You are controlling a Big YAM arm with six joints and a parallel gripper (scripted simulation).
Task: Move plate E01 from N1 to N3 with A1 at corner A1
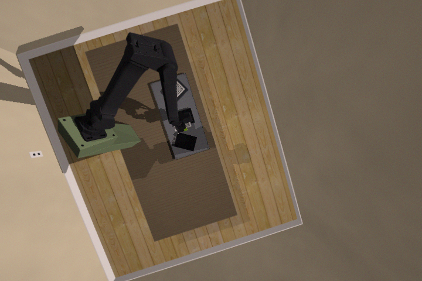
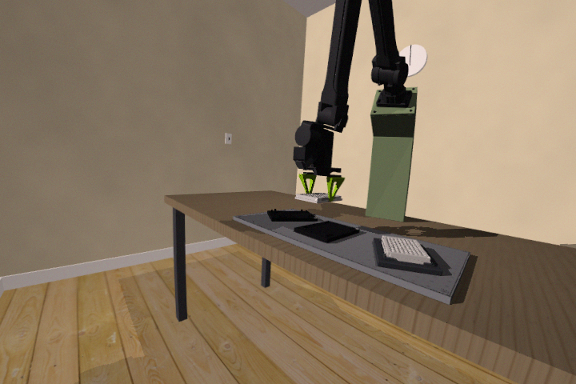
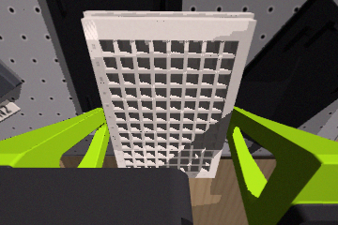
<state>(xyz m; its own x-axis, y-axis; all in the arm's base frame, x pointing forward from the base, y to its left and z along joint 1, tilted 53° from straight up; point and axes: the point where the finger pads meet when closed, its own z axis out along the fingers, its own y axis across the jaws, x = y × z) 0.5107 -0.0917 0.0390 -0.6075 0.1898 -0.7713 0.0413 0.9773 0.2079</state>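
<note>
My gripper (image 2: 320,186), with green fingers, is shut on the white 96-well plate E01 (image 2: 318,197) and holds it roughly level in the air above the far end of the grey deck (image 2: 357,253). In the wrist view the fingers clamp the long sides of the plate (image 3: 172,98). The plate's ID labels are not visible. From above, the gripper (image 1: 184,127) hangs between two black empty nests (image 1: 185,141) (image 1: 187,116). In the side view one empty nest lies at the far end (image 2: 290,214) and the other in the middle (image 2: 326,230). Plate E07 (image 2: 404,250) sits on its nest at the near end.
An N2 label (image 3: 5,112) shows on the perforated deck at the left of the wrist view. The green arm pedestal (image 2: 390,154) stands behind the deck. The table's far edge is well beyond the held plate.
</note>
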